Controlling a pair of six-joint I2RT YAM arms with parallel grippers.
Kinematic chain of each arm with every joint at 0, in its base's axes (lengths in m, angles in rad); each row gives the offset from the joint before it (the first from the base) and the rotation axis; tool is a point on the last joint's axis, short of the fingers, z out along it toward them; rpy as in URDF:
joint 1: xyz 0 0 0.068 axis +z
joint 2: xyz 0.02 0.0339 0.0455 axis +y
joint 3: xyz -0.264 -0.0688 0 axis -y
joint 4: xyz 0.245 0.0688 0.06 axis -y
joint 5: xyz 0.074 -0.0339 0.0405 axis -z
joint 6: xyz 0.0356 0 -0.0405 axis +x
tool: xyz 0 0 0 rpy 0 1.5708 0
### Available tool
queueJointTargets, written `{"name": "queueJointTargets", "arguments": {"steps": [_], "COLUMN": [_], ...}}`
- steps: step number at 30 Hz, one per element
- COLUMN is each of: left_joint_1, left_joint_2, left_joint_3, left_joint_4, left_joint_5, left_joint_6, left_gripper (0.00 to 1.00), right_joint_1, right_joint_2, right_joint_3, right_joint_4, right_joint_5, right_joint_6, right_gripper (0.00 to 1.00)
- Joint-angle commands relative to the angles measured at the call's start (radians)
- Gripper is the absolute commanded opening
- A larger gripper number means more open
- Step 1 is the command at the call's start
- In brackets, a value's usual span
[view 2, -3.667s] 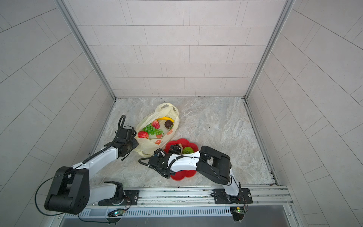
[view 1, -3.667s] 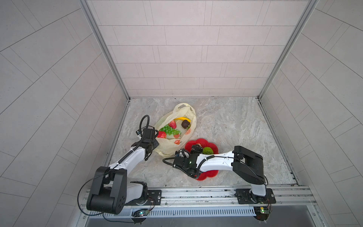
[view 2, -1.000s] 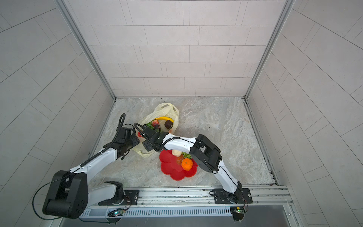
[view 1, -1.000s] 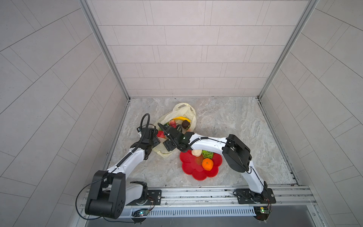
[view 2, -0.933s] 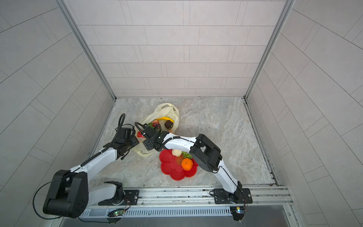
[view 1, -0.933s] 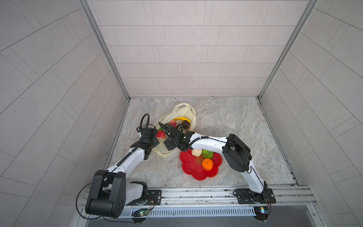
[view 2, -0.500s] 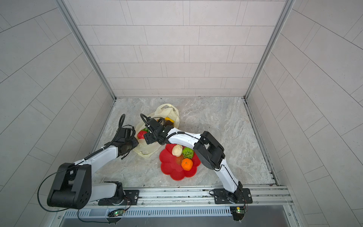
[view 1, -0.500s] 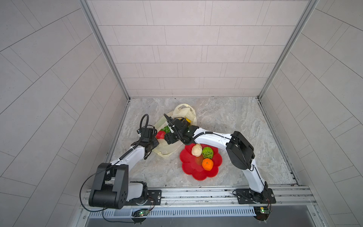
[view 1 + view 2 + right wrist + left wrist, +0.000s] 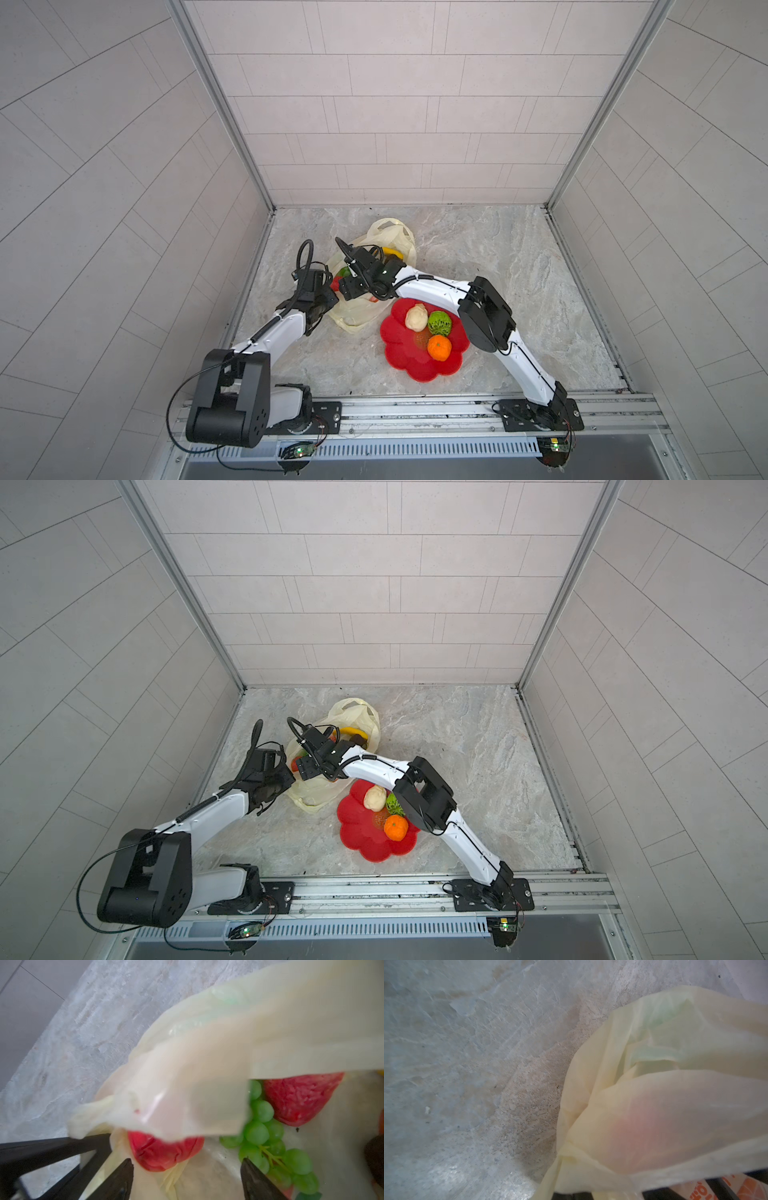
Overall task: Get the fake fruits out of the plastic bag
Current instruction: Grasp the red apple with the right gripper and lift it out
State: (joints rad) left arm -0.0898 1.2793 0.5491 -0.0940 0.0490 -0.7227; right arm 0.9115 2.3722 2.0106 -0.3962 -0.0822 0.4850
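While spread, right end effector facing flap-covered red fruit beside grapes; left end effector pinching plastic bag.

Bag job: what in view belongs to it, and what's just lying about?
Job:
- bag
- inside it: banana, strawberry, grapes, red fruit
- already out: cream fruit, netted fruit, orange

Lying about:
- plate under those three
- table

Crumpled pale-yellow plastic bag, mouth open, green grapes, strawberry, red fruit inside, orange outside.
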Motion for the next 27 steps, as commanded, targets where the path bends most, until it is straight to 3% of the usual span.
{"name": "queueJointTargets", "arguments": {"steps": [1, 15, 27], "left_joint_1": [0.002, 0.005, 0.004], "left_joint_2": [-0.005, -0.044, -0.043], "left_joint_3": [-0.011, -0.017, -0.016], "left_joint_4": [0.004, -0.023, -0.037], "left_joint_5": [-0.001, -0.041, -0.059], "left_joint_6": [-0.023, -0.028, -0.029], "left_gripper": [0.00, 0.00, 0.00], "right_joint_1": [-0.004, -0.005, -0.003], "right_joint_2": [0.032, 0.251, 0.212], "right_joint_3": [0.086, 0.421, 0.427], "right_joint_4": [-0.068, -0.272, -0.290], "right_joint_5": [0.010, -0.042, -0.089], "right_joint_6": [0.009, -0.005, -0.060], "right_gripper": [0.81, 0.81, 0.63]}}
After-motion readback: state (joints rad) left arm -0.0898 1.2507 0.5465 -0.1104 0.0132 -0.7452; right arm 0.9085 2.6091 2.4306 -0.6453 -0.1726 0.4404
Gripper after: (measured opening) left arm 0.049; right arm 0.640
